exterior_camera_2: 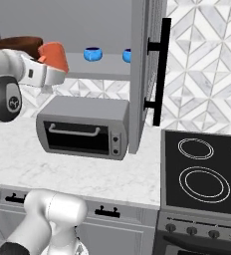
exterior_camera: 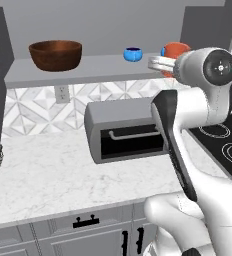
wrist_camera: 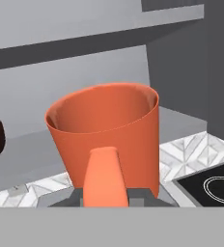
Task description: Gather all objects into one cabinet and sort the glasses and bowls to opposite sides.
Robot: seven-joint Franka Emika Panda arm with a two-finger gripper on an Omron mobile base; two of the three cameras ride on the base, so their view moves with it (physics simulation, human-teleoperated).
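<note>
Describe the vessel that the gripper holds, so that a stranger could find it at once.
Look at the open grey wall cabinet above the toaster oven. At the right end of its shelf, the gripper holds an orange-red cup. Its neighbours are small blue vessels and a large brown wooden bowl.

At the upper right of the frame my gripper (exterior_camera: 160,64) is clamped on the orange-red vessel (exterior_camera: 176,51), which sits level with the grey cabinet shelf (exterior_camera: 88,70). A bright-blue vessel (exterior_camera: 133,54) stands on the shelf just left of it, and another blue one peeks out behind the orange-red one. The wooden bowl (exterior_camera: 55,54) rests far left on the shelf. Below, mid-frame, a toaster oven (exterior_camera: 123,130) sits on the marble counter (exterior_camera: 48,175); a stovetop (exterior_camera: 228,142) shows at the right edge.
</note>
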